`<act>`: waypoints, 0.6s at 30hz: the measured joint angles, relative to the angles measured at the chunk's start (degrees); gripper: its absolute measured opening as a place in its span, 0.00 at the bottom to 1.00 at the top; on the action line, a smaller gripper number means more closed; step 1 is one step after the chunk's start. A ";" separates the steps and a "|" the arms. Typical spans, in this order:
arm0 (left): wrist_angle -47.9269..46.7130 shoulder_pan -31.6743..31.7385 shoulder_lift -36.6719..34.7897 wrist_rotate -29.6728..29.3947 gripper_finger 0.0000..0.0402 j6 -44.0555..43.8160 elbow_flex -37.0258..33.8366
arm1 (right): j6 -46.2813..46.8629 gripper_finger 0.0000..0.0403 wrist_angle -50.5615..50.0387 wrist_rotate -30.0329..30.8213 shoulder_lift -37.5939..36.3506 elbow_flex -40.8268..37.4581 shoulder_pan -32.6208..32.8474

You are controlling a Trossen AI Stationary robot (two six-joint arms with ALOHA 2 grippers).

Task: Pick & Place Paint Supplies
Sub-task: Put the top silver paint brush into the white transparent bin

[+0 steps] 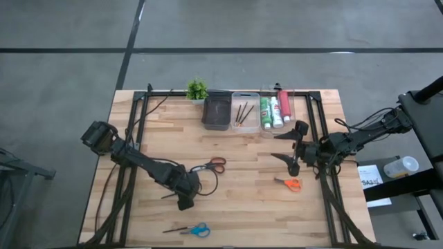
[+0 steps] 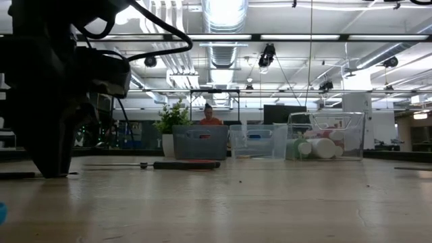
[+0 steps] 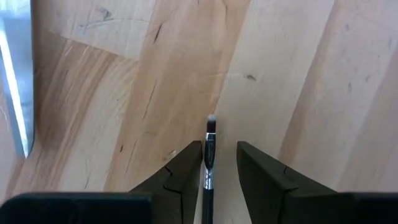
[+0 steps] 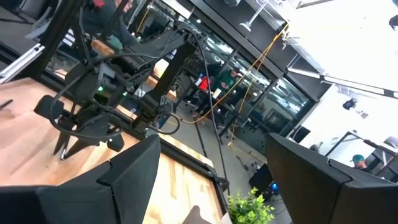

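On the left half of the table: my left gripper (image 1: 184,201) was low over the wooden tabletop (image 1: 242,214), near the front.
Left claw state: its two dark fingers (image 3: 180,174) were spread, with a thin dark paintbrush with a silver ferrule (image 3: 209,155) lying in the gap between them; I saw no pinch yet.
Key relation: the brush's long axis ran in line with the fingers, its bristle tip pointing forward past the fingertips. I judged a straight close would catch it, the left arm being far nearer than the right.
Near the left claw: red-handled small scissors (image 1: 214,165) lay just beyond it, blue-handled small scissors (image 1: 196,229) nearer the front edge.
Back row, left to right: a small green potted plant (image 1: 197,89), a dark grey plastic bin (image 1: 216,111), a clear tray holding thin brushes (image 1: 243,111), a clear tray with white, green and pinkish-red paint tubes (image 1: 275,108).
Right half: orange-handled small scissors (image 1: 291,184) lay on the wood just in front of my right gripper (image 1: 293,149).
Right claw state: spread wide, holding nothing, waiting above the table.
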 joint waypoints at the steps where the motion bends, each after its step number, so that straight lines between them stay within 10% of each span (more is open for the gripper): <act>1: -0.04 0.00 0.00 0.36 0.29 0.00 0.00 | 0.24 0.71 -0.01 0.00 0.00 0.00 0.01; 18: -2.77 -0.22 -0.07 5.53 0.29 0.45 0.04 | -0.05 0.71 -0.01 -0.07 0.00 0.00 -0.01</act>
